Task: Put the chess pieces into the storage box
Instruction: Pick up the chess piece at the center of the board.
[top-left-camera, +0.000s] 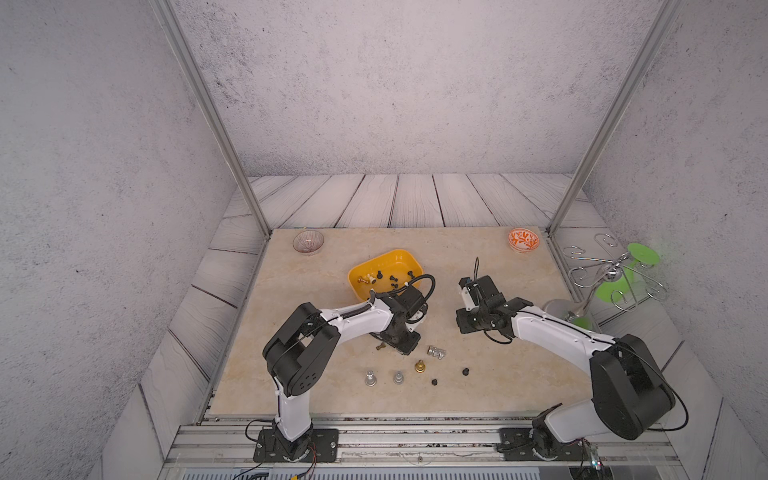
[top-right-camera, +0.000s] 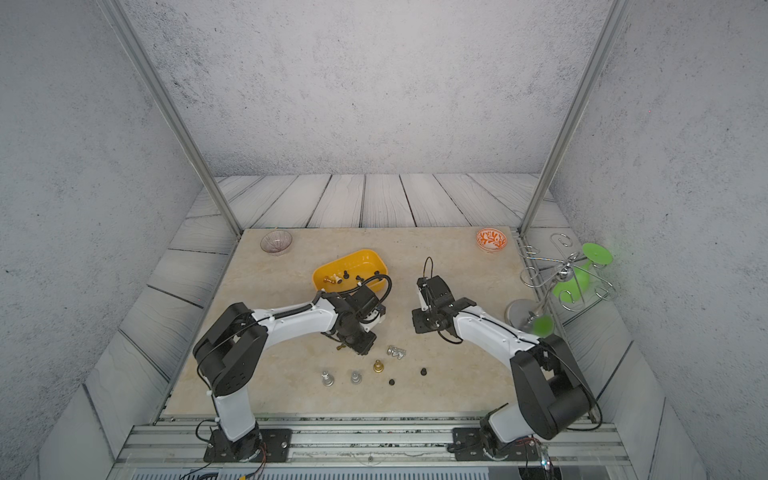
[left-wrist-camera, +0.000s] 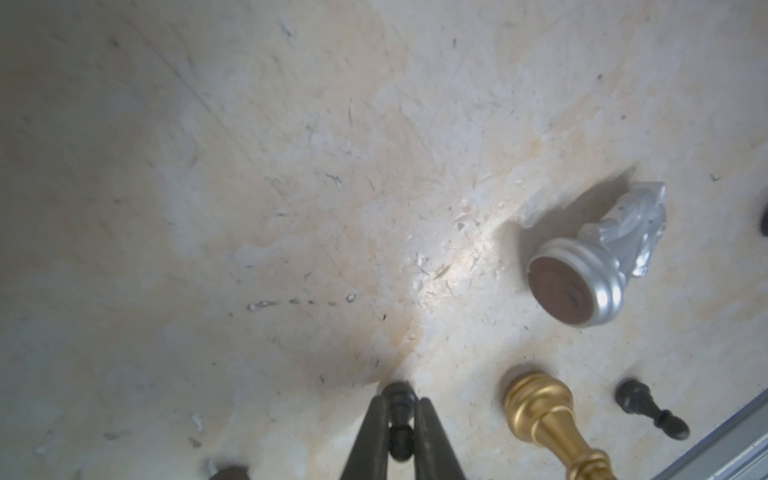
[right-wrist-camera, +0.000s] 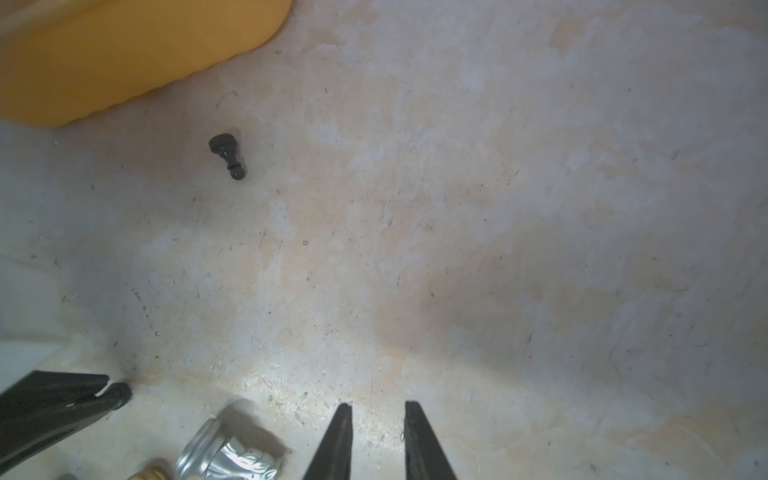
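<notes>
Pawn (left-wrist-camera: 400, 422) between left tool's parted fingers, not yet pinched; right tool (right-wrist-camera: 379, 405) parted.

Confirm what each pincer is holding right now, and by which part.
The left pincer holds nothing yet; it is open around a small black pawn, with the base poking out past its tips. The right pincer is open and holds nothing.

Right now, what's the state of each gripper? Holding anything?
Left gripper: jaws slightly open around a small black pawn, not yet holding it.
Right gripper: jaws slightly open, nothing between them.
</notes>
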